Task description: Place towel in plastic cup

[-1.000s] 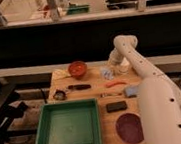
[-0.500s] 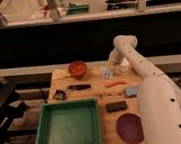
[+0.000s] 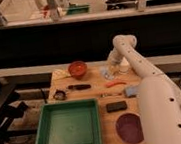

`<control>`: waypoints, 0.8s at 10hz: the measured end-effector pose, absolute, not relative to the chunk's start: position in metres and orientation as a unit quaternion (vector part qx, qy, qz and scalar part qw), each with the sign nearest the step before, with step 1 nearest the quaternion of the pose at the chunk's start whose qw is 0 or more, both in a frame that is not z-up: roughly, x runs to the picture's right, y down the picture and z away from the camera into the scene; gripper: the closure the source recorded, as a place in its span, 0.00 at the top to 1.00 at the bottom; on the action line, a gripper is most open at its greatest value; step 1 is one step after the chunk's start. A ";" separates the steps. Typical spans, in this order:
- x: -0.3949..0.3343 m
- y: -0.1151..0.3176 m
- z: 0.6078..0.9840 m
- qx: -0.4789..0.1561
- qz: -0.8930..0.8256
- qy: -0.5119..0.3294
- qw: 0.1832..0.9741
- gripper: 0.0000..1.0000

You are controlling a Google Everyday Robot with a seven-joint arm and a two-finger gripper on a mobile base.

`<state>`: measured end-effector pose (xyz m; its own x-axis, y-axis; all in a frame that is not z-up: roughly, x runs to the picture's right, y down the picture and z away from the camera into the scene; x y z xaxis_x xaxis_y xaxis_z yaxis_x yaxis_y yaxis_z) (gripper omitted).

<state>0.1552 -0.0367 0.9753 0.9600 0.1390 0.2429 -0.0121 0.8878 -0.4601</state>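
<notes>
Our gripper [image 3: 111,64] hangs near the far right corner of the wooden table [image 3: 100,96], by the towel [image 3: 106,74] and the white cup [image 3: 124,67]. We cannot tell if it holds anything. A dark wall [image 3: 40,46] stands behind.

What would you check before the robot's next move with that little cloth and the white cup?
1. Hand located: low at the far side of the table, just above the cloth: ok.
2. Cloth in sight, lying on the table left of the white cup: ok.
3. Cloth inside the cup: not ok.
4. Cup upright with its mouth free: cannot tell, the arm partly hides it.
5. Hand touching the cloth: cannot tell.
</notes>
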 end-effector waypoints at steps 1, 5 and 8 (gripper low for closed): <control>0.155 -0.037 0.976 -0.234 0.039 -0.136 0.962 0.80; 0.151 -0.037 0.984 -0.238 0.033 -0.139 0.961 0.80; 0.150 -0.034 0.992 -0.244 0.035 -0.142 0.959 0.80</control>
<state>0.1502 -0.0336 0.9917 0.9573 0.1363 0.2551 0.0022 0.8786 -0.4776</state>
